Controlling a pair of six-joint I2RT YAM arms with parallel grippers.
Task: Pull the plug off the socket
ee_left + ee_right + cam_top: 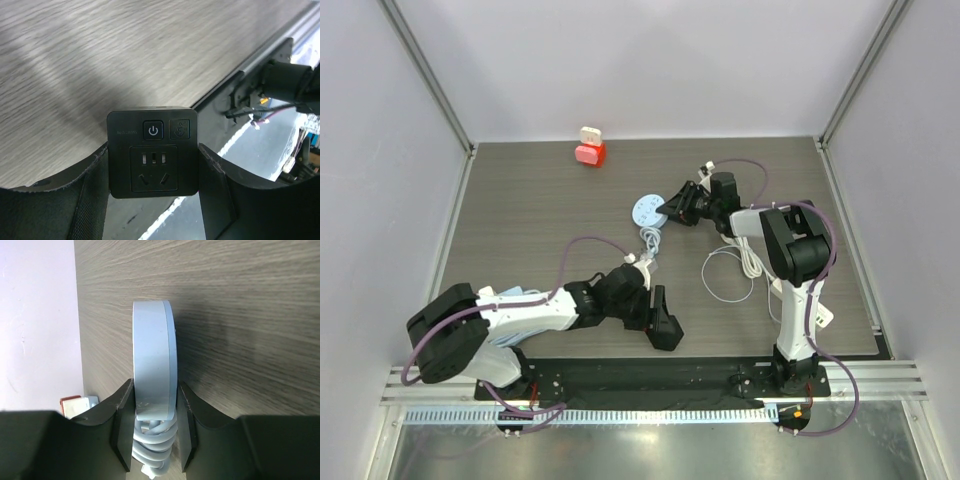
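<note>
The left gripper (153,172) is clamping the black socket (150,125) while the right gripper (155,410) is pinching the round pale-blue disc (152,350) edge-on.

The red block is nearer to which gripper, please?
Right. The right gripper holds the disc mid-table, nearer the red block; the left gripper holds the socket by the near edge.

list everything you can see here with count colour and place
socket: 1, black, near edge, held, nothing plugged in
disc: 1, pale blue, centre, held on edge
cable: white, coiled at disc, looped further right; count unclear
block: 1, red and white, far edge
table: 1, dark wood grain
left gripper: 1, black, shut on socket
right gripper: 1, black, shut on disc
</note>
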